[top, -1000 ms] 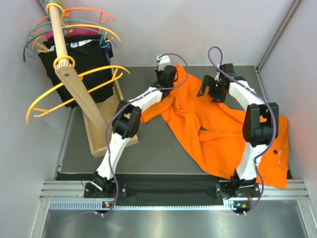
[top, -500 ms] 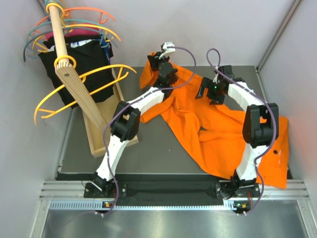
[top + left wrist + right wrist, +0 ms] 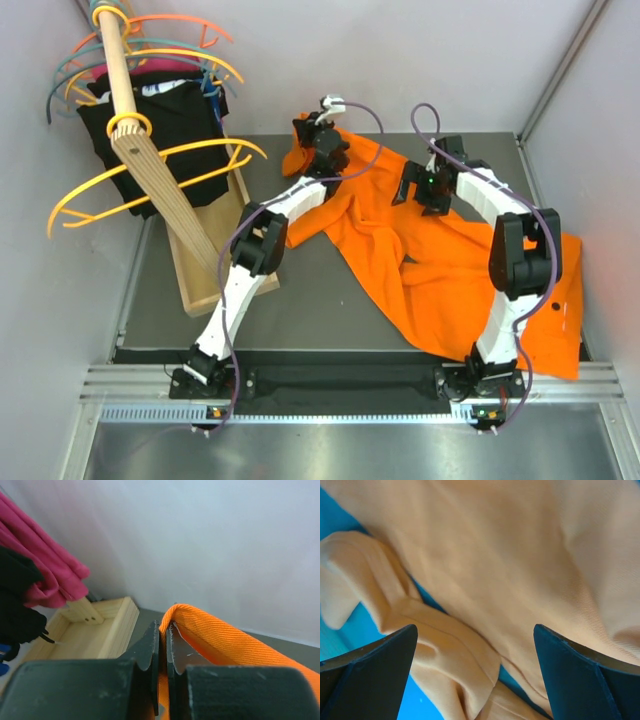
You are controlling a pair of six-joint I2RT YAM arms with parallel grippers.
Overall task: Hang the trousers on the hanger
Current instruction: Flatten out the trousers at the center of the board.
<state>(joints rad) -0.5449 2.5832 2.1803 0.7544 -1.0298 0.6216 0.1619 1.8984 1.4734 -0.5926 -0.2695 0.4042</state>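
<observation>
The orange trousers lie spread over the right half of the dark table, one edge drawn up at the back. My left gripper is shut on that raised edge; in the left wrist view the orange hem runs out from between the closed fingers of the left gripper. My right gripper hovers open just above the trousers, and in its wrist view the right gripper has only folded cloth under its spread fingers. The amber-yellow hanger hangs by its ring on the slanted wooden pole, left of my left gripper.
The wooden pole rises from a wooden box base at the table's left. Black garments and coral and teal hangers hang higher on it. A pink garment shows above the box. Walls close in behind and on both sides.
My left gripper has lifted the trousers' edge up and to the back left, towards the rack. The yellow hanger has swung a little. The right gripper has shifted slightly towards the front.
</observation>
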